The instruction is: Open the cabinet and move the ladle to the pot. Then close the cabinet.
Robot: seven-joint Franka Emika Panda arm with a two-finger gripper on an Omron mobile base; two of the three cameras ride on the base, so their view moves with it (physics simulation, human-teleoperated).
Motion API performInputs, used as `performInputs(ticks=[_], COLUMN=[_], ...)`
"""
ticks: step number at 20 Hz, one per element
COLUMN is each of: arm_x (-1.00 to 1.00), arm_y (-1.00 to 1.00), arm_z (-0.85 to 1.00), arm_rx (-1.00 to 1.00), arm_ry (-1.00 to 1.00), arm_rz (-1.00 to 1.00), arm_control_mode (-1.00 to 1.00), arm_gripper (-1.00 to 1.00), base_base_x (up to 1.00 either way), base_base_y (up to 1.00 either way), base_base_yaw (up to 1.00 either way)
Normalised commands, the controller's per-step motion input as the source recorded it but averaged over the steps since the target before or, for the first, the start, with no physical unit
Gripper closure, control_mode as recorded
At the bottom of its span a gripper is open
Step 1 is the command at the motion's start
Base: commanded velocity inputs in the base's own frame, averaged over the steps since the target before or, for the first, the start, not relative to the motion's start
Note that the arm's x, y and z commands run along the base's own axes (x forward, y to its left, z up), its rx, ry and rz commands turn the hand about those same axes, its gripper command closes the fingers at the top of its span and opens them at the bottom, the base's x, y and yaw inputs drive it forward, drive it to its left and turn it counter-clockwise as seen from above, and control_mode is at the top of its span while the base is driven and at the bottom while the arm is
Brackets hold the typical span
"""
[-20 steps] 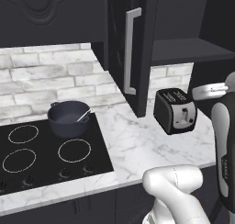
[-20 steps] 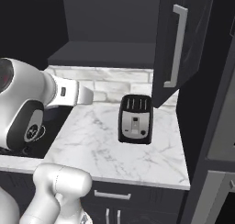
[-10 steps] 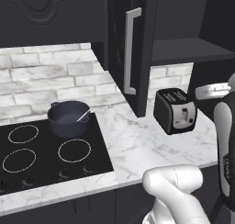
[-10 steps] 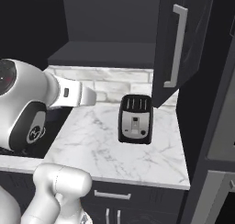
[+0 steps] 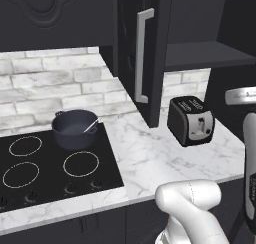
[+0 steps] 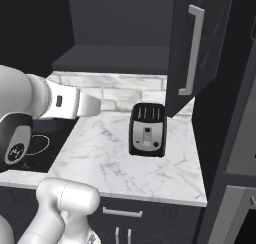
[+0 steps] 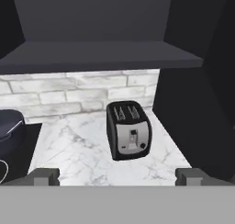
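The pot [image 5: 75,129] stood on the back right burner of the cooktop [image 5: 30,173], and the ladle [image 5: 90,125] lay inside it, its handle leaning on the right rim. That placed the transfer step as complete. The hand view caught the pot's edge at far left [image 7: 9,131].

Over the last second nothing on the counter [image 5: 150,158] shifted; only the arm [image 6: 60,102] changed, its forearm having swung slightly back toward the right side of the scene. The toaster [image 5: 190,121] stood untouched under the open shelf [image 5: 200,55].

The cabinet [image 5: 142,53] doors remained swung outward, the left door's handle [image 5: 141,63] facing the camera and the right door's handle [image 6: 190,50] further right. The gripper [image 7: 117,176] faced the toaster and shelf with its fingertips [image 7: 45,176] spread wide, holding nothing. The remaining step appeared to be closing both doors.
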Motion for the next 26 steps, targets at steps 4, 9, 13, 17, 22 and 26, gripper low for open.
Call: performInputs(ticks=[4,9,13,17,22,26], arm_x=[-0.33,-0.42,-0.32,-0.28,-0.01,-0.01], arm_y=[-0.26,-0.26,-0.19,-0.16,-0.23,-0.29], arm_z=[0.28,0.13,0.04,0.08,0.02,0.00], arm_rx=[0.00,0.00,0.02,0.13,0.20,0.22], arm_ry=[-0.01,-0.03,-0.01,-0.05,-0.08,-0.05], arm_rz=[-0.11,-0.10,-0.08,-0.10,-0.18,-0.24], arm_control_mode=[-1.00,-1.00,-1.00,-1.00,-1.00,-1.00], arm_gripper=[-1.00,-1.00,-1.00,-1.00,-1.00,-1.00], base_base_x=[0.00,0.00,0.00,0.00,0.00,0.00], base_base_y=[0.00,0.00,0.00,0.00,0.00,0.00], base_base_yaw=[0.00,0.00,0.00,0.00,0.00,0.00])
